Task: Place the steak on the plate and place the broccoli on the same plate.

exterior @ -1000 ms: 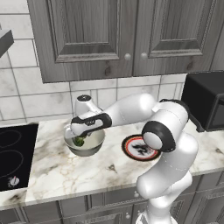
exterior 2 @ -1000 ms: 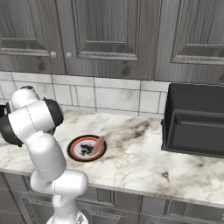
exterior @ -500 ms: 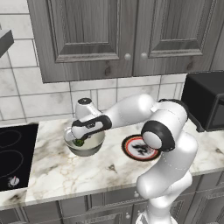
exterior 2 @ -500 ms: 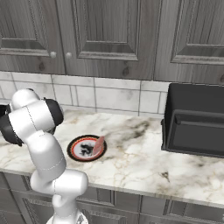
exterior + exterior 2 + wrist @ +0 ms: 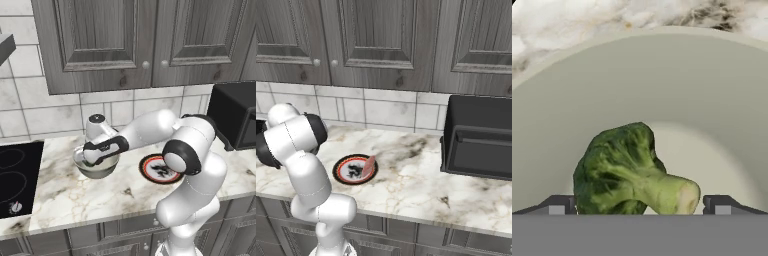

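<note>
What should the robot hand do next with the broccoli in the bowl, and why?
Probably close the fingers on the broccoli. In the hand view it lies in the bowl, between the two open fingertips of the gripper. The steak is already on the plate, so the broccoli is what is left.

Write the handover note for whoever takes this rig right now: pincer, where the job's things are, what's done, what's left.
Pincer: open, lowered into the grey bowl, its fingertips on either side of the broccoli, not closed on it.
Broccoli: lying in the bowl, stem toward one side.
Steak: resting on the plate, leaning over its rim on the side toward the microwave.
Plate: on the marble counter, beside the bowl.
Done: steak on plate.
Left: close on the broccoli, lift it out, set it on the same plate.
</note>
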Tool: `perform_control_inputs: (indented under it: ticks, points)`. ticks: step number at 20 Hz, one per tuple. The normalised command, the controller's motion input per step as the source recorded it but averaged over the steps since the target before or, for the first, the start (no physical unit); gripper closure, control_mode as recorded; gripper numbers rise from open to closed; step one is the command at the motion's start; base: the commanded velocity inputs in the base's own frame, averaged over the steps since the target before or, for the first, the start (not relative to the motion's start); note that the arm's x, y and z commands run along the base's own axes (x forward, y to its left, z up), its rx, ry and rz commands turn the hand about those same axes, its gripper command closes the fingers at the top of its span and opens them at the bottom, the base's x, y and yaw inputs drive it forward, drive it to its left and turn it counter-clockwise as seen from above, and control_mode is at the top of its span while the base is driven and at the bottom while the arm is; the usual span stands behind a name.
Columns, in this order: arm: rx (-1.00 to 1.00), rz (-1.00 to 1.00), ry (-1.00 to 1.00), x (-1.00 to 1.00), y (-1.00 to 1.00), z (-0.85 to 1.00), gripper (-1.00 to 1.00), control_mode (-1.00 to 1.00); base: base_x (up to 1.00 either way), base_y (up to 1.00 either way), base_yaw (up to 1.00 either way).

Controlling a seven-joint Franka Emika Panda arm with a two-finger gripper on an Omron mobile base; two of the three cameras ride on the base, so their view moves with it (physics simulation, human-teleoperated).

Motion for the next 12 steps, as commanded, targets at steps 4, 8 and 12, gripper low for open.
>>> perform_control_inputs:
  ticks: [4, 8, 12]
  points:
    - [0.02, 0.03, -0.03, 0.00, 0.00, -0.01, -1.00, -1.00, 0.00, 0.00, 0.00]
    - [0.07, 0.01, 0.00, 0.01, 0.00, 0.01, -1.00, -1.00, 0.00, 0.00, 0.00]
    - [0.08, 0.01, 0.00, 0.01, 0.00, 0.13, -1.00, -1.00, 0.00, 0.00, 0.00]
